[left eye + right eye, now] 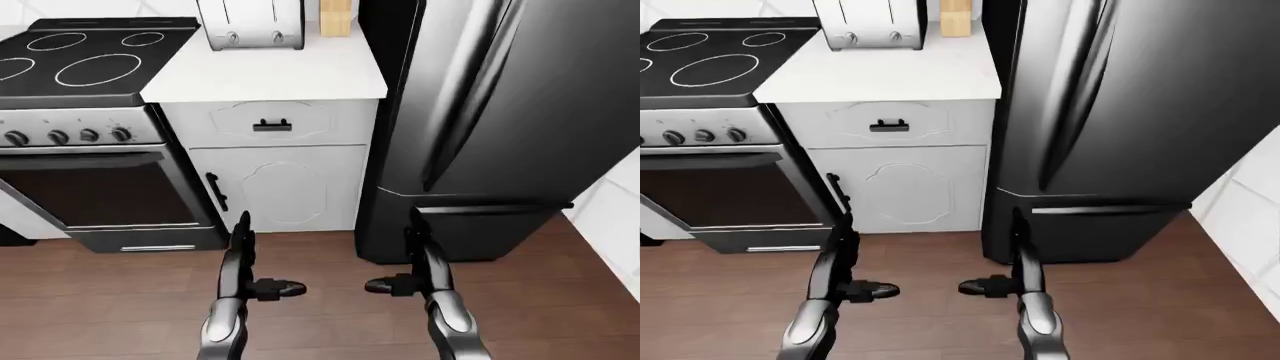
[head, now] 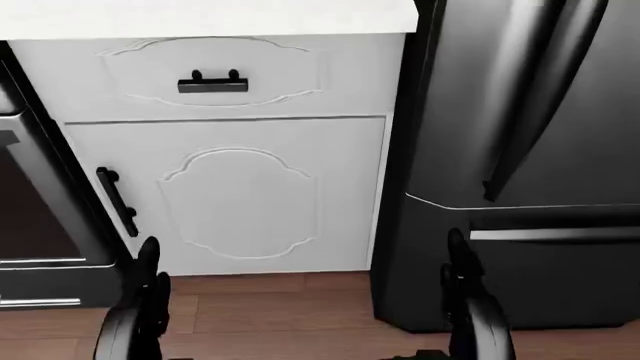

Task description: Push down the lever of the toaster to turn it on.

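- The toaster point(image 1: 251, 25) stands at the far edge of the white counter point(image 1: 270, 75), at the top of the left-eye view; its top is cut off by the frame.
- Two round knobs show on the toaster's near face. The lever cannot be made out at this size.
- A wooden block point(image 1: 336, 18) stands just to the right of the toaster, beside the black fridge point(image 1: 500, 127).
- The stove point(image 1: 85, 112) with its black cooktop adjoins the counter on the left; four knobs line its near panel above the oven door.
- Under the counter sit a drawer point(image 2: 215, 79) with a black handle and a cabinet door point(image 2: 235, 195) with a vertical black handle.
- The left hand point(image 1: 262, 285) hangs low over the wooden floor point(image 1: 320, 307), well apart from the toaster and far below counter height.
- The right hand point(image 1: 405, 283) hangs at the same height, near the foot of the fridge, also well apart from the toaster.
- Both forearms rise from the bottom edge of the view; each hand has a finger pointing up and another pointing inward toward the other hand.
- The fingers of both hands are spread and hold nothing; the two hands do not touch.
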Controlling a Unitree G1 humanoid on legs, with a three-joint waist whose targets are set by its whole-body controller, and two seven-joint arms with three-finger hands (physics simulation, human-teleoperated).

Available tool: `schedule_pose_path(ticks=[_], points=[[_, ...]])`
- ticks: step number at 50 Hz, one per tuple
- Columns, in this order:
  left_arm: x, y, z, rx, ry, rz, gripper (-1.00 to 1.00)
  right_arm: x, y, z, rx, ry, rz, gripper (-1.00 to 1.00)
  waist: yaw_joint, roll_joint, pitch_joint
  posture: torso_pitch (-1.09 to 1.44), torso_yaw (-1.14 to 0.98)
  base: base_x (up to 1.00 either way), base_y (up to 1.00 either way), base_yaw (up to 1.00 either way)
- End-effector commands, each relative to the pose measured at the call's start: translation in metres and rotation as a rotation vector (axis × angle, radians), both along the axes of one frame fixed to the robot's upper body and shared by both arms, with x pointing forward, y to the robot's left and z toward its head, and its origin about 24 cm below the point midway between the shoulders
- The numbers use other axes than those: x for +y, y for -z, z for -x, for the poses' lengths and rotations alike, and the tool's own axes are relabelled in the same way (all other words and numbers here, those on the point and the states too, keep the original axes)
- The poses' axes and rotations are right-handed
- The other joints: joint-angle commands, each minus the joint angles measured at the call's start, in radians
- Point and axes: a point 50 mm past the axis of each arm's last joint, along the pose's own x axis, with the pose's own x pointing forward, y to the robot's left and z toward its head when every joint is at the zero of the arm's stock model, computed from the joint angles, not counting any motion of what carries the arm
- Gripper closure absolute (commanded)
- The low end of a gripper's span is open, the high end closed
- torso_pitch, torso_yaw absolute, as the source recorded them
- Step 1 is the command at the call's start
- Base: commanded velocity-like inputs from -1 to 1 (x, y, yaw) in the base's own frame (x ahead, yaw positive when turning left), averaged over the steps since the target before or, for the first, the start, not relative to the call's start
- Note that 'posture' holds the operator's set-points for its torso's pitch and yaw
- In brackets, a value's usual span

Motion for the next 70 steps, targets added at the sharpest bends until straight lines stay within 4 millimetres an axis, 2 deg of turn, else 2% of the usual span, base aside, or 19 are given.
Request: schedule_pose_path(ticks=[1,3,4,5,7,8,20,25,29,32,35,40,41,44,47,55,60,65,70], points=[[0.000,-0.029,-0.010,-0.168,0.005,-0.005,-1.00,0.001,-0.031,-0.009,-0.168,-0.010,0.009,-1.00,-0.002,-0.008,-0.001,0.00,0.00,0.00,0.00,0.00],[-0.001,-0.031,-0.010,-0.168,0.004,-0.006,-1.00,0.001,-0.031,-0.009,-0.168,-0.011,0.010,-1.00,0.007,-0.001,-0.062,0.00,0.00,0.00,0.00,0.00],[0.000,-0.030,-0.010,-0.167,0.004,-0.006,-1.00,0.001,-0.031,-0.009,-0.167,-0.010,0.013,-1.00,0.007,-0.001,-0.052,0.00,0.00,0.00,0.00,0.00],[-0.001,-0.031,-0.010,-0.168,0.004,-0.004,-1.00,0.001,-0.031,-0.009,-0.167,-0.011,0.012,-1.00,0.006,-0.006,-0.017,0.00,0.00,0.00,0.00,0.00],[-0.001,-0.033,-0.009,-0.168,0.005,-0.003,-1.00,0.001,-0.031,-0.009,-0.167,-0.009,0.015,-1.00,0.007,-0.008,-0.069,0.00,0.00,0.00,0.00,0.00],[-0.001,-0.031,-0.009,-0.167,0.005,-0.003,-1.00,0.001,-0.030,-0.009,-0.167,-0.010,0.015,-1.00,0.007,-0.007,-0.075,0.00,0.00,0.00,0.00,0.00],[0.000,-0.032,-0.010,-0.167,-0.002,0.010,-1.00,0.000,-0.030,-0.010,-0.168,-0.003,0.019,-1.00,0.007,-0.004,-0.087,0.00,0.00,0.00,0.00,0.00],[0.000,-0.036,-0.017,-0.160,-0.001,0.007,-1.00,-0.002,-0.041,-0.015,-0.178,0.013,0.034,-1.00,0.008,-0.004,-0.091,0.00,0.00,0.00,0.00,0.00],[0.001,-0.054,-0.024,-0.172,-0.001,0.019,-1.00,-0.004,-0.056,-0.020,-0.182,0.024,0.030,-1.00,0.008,-0.004,-0.092,0.00,0.00,0.00,0.00,0.00],[0.001,-0.070,-0.032,-0.180,-0.001,0.018,-1.00,-0.008,-0.078,-0.028,-0.202,0.041,0.041,-1.00,0.009,-0.005,-0.092,0.00,0.00,0.00,0.00,0.00],[0.005,-0.095,-0.045,-0.193,-0.006,0.012,-1.00,-0.008,-0.100,-0.039,-0.213,0.039,0.039,-1.00,0.008,-0.004,-0.091,0.00,0.00,0.00,0.00,0.00],[0.007,-0.134,-0.059,-0.223,-0.002,0.013,-1.00,-0.005,-0.134,-0.043,-0.223,0.020,0.055,-1.00,0.009,-0.004,-0.091,0.00,0.00,0.00,0.00,0.00],[0.007,-0.139,-0.060,-0.227,-0.003,0.018,-1.00,-0.005,-0.138,-0.043,-0.225,0.018,0.053,-1.00,0.009,-0.004,-0.091,0.00,0.00,0.00,0.00,0.00],[0.007,-0.168,-0.064,-0.254,-0.001,0.029,-1.00,-0.003,-0.170,-0.042,-0.248,0.008,0.064,-1.00,0.010,-0.004,-0.089,0.00,0.00,0.00,0.00,0.00],[0.005,-0.187,-0.064,-0.268,0.007,0.042,-1.00,-0.003,-0.187,-0.042,-0.266,0.005,0.051,-1.00,0.010,-0.003,-0.082,0.00,0.00,0.00,0.00,0.00],[0.003,-0.232,-0.071,-0.324,0.021,0.049,-1.00,0.004,-0.234,-0.046,-0.326,-0.022,0.035,-1.00,0.010,-0.001,-0.073,0.00,0.00,0.00,0.00,0.00],[0.007,-0.244,-0.074,-0.356,0.017,0.063,-1.00,0.008,-0.262,-0.054,-0.385,-0.035,0.049,-1.00,0.010,0.001,-0.065,0.00,0.00,0.00,0.00,0.00],[0.013,-0.253,-0.071,-0.373,-0.004,0.049,-1.00,0.002,-0.266,-0.048,-0.402,-0.016,0.042,-1.00,0.010,0.004,-0.062,0.00,0.00,0.00,0.00,0.00],[0.024,-0.269,-0.056,-0.411,-0.021,0.056,-1.00,0.003,-0.271,-0.040,-0.413,-0.020,0.051,-1.00,0.010,0.002,-0.058,0.00,0.00,0.00,0.00,0.00]])
